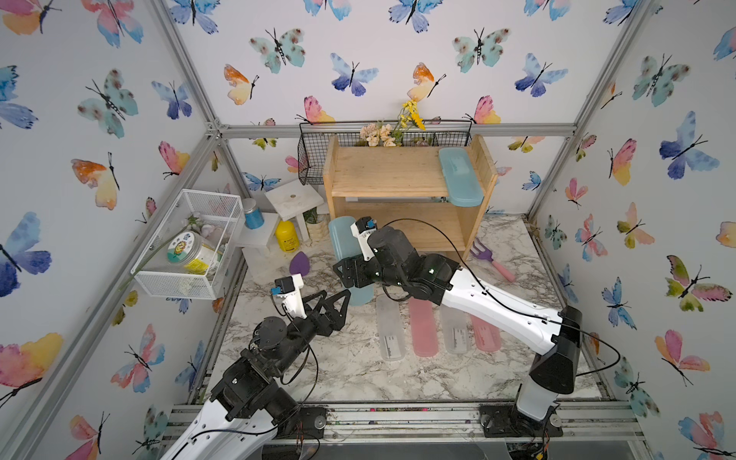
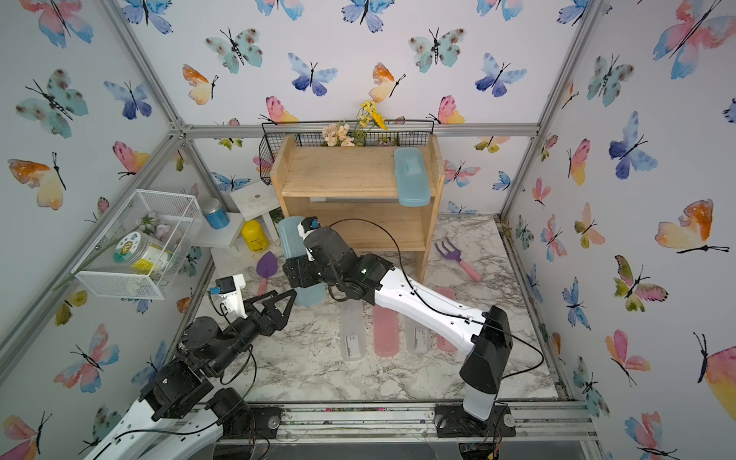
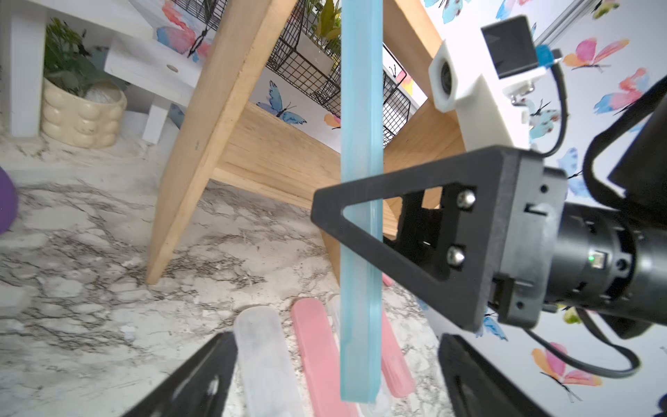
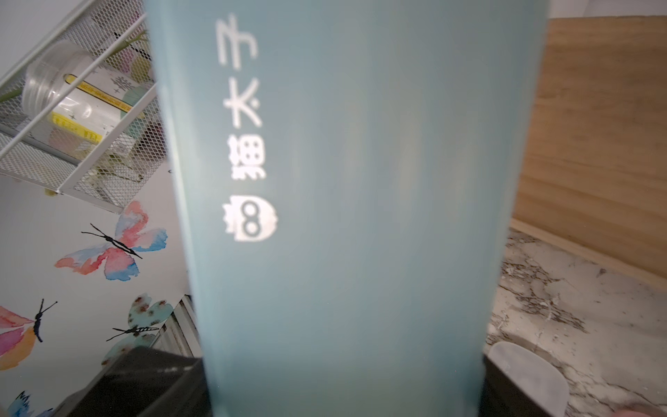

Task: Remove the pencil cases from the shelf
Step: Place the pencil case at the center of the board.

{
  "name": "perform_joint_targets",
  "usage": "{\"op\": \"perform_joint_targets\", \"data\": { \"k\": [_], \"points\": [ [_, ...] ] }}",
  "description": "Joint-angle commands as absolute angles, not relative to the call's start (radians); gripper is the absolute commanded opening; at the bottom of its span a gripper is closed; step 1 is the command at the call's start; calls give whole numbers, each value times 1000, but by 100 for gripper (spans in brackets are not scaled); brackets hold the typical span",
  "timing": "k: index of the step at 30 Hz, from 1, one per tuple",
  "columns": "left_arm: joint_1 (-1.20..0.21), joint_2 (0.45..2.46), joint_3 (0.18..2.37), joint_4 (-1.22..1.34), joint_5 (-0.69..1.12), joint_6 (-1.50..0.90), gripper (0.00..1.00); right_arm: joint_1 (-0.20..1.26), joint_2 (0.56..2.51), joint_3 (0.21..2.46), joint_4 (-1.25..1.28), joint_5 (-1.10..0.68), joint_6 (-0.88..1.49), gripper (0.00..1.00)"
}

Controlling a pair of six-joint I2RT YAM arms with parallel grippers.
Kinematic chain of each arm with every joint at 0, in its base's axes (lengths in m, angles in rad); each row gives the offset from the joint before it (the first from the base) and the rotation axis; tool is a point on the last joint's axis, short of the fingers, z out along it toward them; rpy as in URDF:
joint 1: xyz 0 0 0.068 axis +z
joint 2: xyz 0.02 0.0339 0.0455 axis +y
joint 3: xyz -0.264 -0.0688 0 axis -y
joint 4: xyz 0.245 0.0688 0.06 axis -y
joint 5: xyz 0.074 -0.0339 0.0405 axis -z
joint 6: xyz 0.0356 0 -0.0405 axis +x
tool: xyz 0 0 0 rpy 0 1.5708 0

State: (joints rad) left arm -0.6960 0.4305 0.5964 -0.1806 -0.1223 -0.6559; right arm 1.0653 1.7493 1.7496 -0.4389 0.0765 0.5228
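Teal pencil case (image 1: 341, 239) is held on edge above the marble bench (image 1: 358, 374), just in front of the left side of the pine shelf (image 1: 390, 171). The right tool (image 1: 345, 271) pinches it partway along its length, and the right wrist view is filled by the case's broad face. The left tool (image 1: 338, 306) sits at the case's lower end with its fingers spread wide. The left wrist view shows the case's thin edge between them, touching neither.

Four cases lie side by side on the bench: a clear case (image 1: 390, 328), a pink case (image 1: 423, 326), another clear case (image 1: 454, 330) and another pink case (image 1: 486, 334). A second teal case (image 1: 460, 175) lies on the shelf's top tier at its right end, overhanging the front edge.

The step in hand appears to be carrying the held case to the row. The next move likely calls for turning it flat and lowering it beside the nearest clear case without nudging the row, with the left tool drawn clear. That would leave only the top-tier case to fetch.
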Motion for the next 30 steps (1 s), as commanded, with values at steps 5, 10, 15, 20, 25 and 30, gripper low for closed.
{"op": "perform_joint_targets", "data": {
  "k": [5,10,15,20,25,30],
  "points": [
    [-699,368,600,-230,-244,-660,99,1037,1603,1581,-440,183,543,52],
    [-698,357,632,-306,-357,-667,99,1034,1490,1414,-443,199,595,54],
    [-698,376,659,-348,-471,-663,99,1035,1427,1150,-383,89,726,55],
    [-698,424,663,-346,-497,-668,99,1106,1489,1012,-245,34,882,55],
    [-699,461,655,-347,-479,-686,99,1186,1670,1111,-218,47,948,55],
    [-698,466,643,-347,-470,-693,99,1196,1830,1210,-190,34,1006,57]
  ]
}}
